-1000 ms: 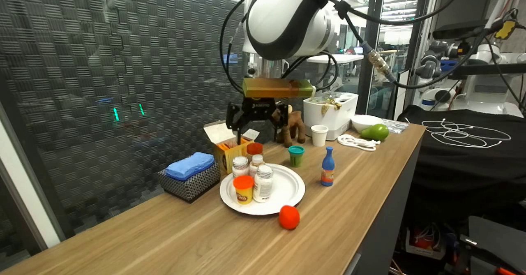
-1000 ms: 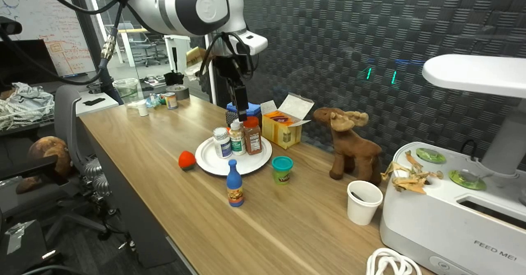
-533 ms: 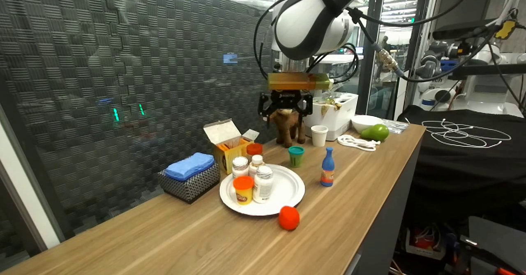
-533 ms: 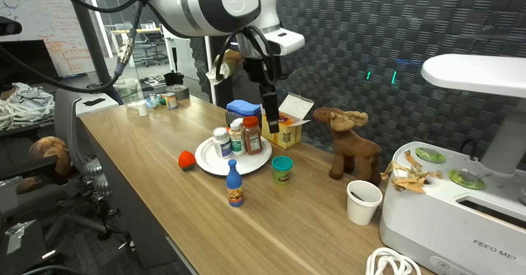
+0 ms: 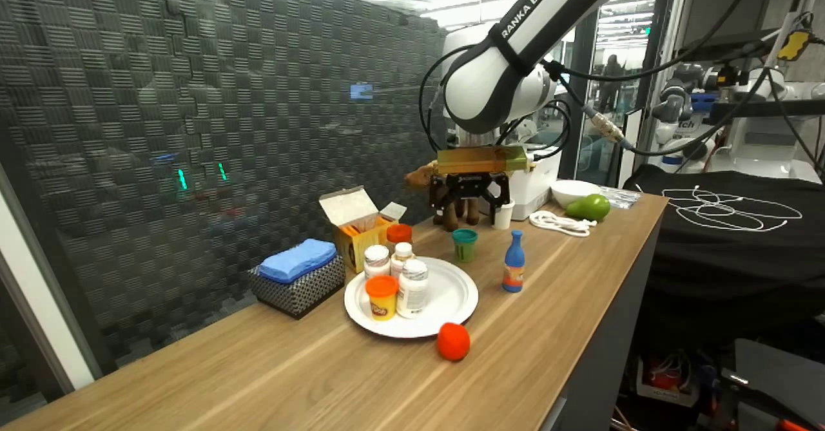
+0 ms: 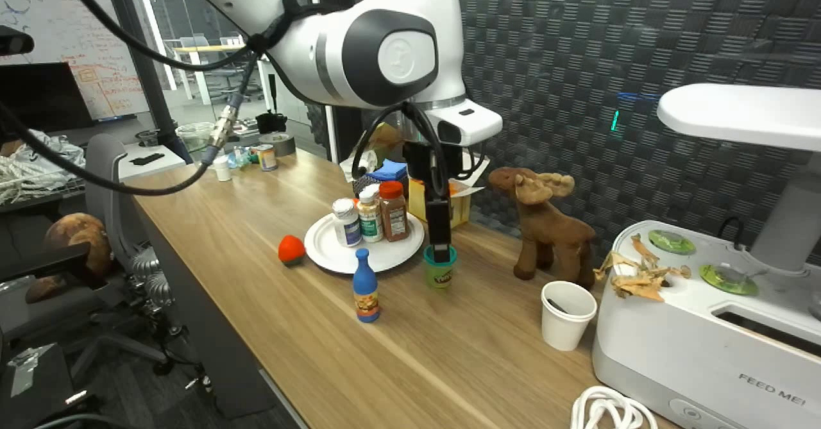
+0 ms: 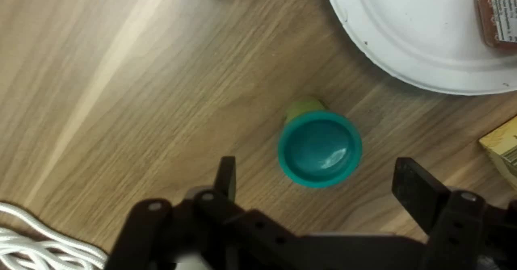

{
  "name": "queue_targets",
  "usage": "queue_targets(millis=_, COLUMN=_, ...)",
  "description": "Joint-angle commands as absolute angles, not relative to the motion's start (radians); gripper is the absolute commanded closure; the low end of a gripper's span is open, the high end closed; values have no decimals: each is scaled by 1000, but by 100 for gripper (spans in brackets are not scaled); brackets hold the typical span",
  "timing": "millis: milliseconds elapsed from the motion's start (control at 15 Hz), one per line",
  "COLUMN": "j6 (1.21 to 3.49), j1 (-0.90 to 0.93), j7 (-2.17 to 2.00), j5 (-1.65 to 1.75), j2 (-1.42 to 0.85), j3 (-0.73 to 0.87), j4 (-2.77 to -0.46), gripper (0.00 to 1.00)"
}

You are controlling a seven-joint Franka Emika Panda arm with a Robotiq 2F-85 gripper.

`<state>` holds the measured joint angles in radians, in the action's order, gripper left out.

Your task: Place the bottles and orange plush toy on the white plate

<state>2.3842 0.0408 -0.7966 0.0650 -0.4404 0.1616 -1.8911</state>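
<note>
My gripper [image 7: 316,163] stands open above the teal-lidded green tub [image 7: 320,149], its fingers [image 7: 416,189] on either side of the lid but apart from it in the wrist view. On the white plate [image 5: 451,289] several bottles stand upright: white ones [image 5: 412,289], a red-capped brown one [image 6: 394,214], and a yellow tub with an orange lid [image 5: 382,299] near them. The orange plush toy [image 5: 454,341] lies on the table just outside the plate's rim. A blue bottle [image 6: 365,288] stands upright on the table, off the plate; the wrist view shows only part of it.
An open yellow carton [image 6: 442,204] and a dark box with a blue cloth [image 5: 298,263] stand behind the plate. A brown moose toy [image 6: 551,230], a white paper cup [image 6: 567,317], a white planter [image 6: 680,326] and coiled white cord [image 7: 44,241] are nearby.
The arm has moved from above the plate toward the moose-toy side and come down over the teal-lidded tub. The gripper has stayed open; objects on the table have not moved.
</note>
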Motion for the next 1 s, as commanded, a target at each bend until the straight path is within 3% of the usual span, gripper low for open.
queue_targets(millis=0, j6=2395, j1=44, j7=-818, j5=59, j2=-474, j3=166, j4=-1862, gripper=0)
queue_targets(millis=333, j6=2387, j1=44, j7=-813, j5=43, j2=-496, j3=158, j4=-1851, gripper=0)
queue_targets(millis=400, j6=2387, j1=44, j7=-813, j5=44, j2=-499, j3=159, j4=-1850, gripper=25)
queue_targets(millis=467, j6=2389, j1=44, j7=-813, j5=43, j2=-499, j3=160, j4=-1850, gripper=26)
queue_targets(millis=867, j6=2377, j1=59, j7=-826, j5=58, j2=-485, j3=164, j4=-1838, gripper=71)
queue_targets(millis=933, j6=2372, j1=66, j7=-833, j5=64, j2=-478, j3=168, j4=-1837, gripper=71)
